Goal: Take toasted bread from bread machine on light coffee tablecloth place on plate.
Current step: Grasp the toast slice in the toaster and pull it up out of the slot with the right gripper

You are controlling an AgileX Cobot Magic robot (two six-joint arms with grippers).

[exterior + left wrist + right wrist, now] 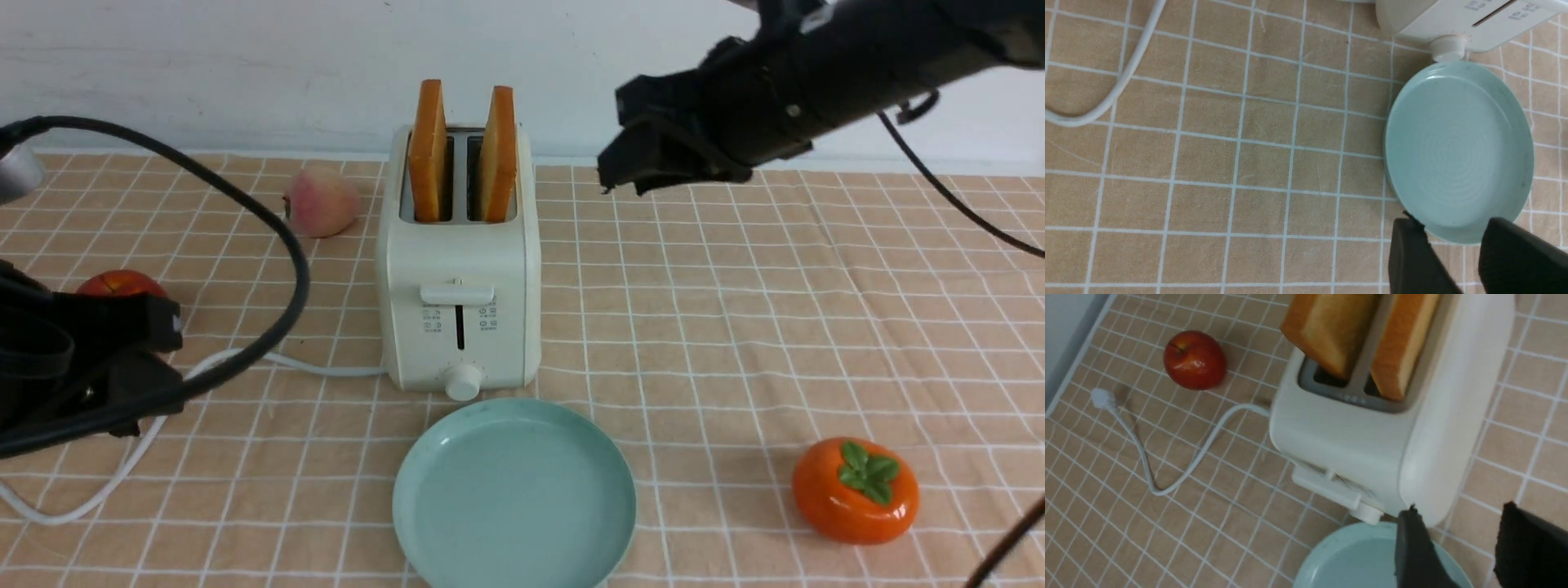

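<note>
The right arm (pixel 857 65) slants down from the upper right, held high above the tablecloth (pixel 735 327). The right gripper (pixel 1459 522) hangs level with the top of the bread machine (pixel 461 310), off to its right side, jaws parted with nothing between them. The left arm (pixel 33 351) is held high at the near left, and the left gripper (pixel 1451 228) is likewise parted and holds nothing (its fingertips overlap the plate's rim in the wrist view). Both slices of toasted bread (pixel 428 151) stand in the slots. The plate (pixel 514 498) lies just in front of the knob (pixel 463 381).
</note>
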